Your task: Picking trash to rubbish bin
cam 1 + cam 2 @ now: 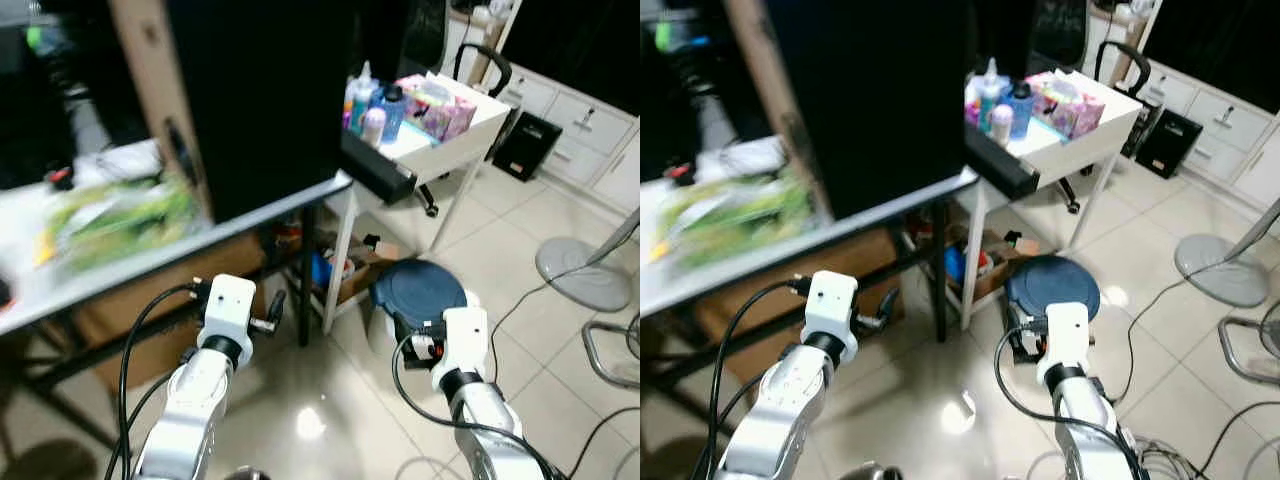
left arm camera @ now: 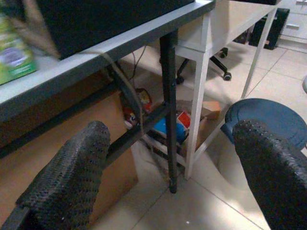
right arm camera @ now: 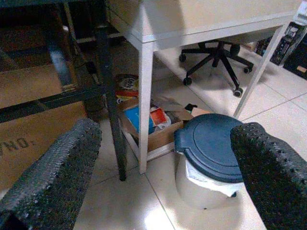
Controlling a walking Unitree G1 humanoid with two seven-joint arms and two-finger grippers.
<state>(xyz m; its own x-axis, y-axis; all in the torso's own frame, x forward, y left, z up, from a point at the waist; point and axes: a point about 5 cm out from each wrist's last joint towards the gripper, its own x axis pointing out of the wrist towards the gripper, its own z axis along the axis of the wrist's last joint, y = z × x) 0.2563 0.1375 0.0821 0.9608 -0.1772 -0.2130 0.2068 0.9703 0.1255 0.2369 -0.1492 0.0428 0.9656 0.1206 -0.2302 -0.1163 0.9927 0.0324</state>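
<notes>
Tiled floor (image 1: 520, 260) runs under a grey surface (image 1: 150, 262) on the left and a white surface (image 1: 455, 135) further right. Bin (image 3: 211, 153): on the floor beside the white surface's near leg, blue lid closed, white liner showing at the rim. Trash: a green packet (image 1: 120, 215), blurred, lies on the grey surface, far left, its long axis roughly left to right. Left tool (image 2: 177, 167): fingers spread, empty, held low below the grey surface's edge, with the packet above it and to its left. Right tool (image 3: 163, 167): fingers spread, empty, just near side of the bin. Judgement: left arm is nearer the packet, right arm nearer the bin. Loose boxes (image 3: 153, 117) sit under the white surface.
</notes>
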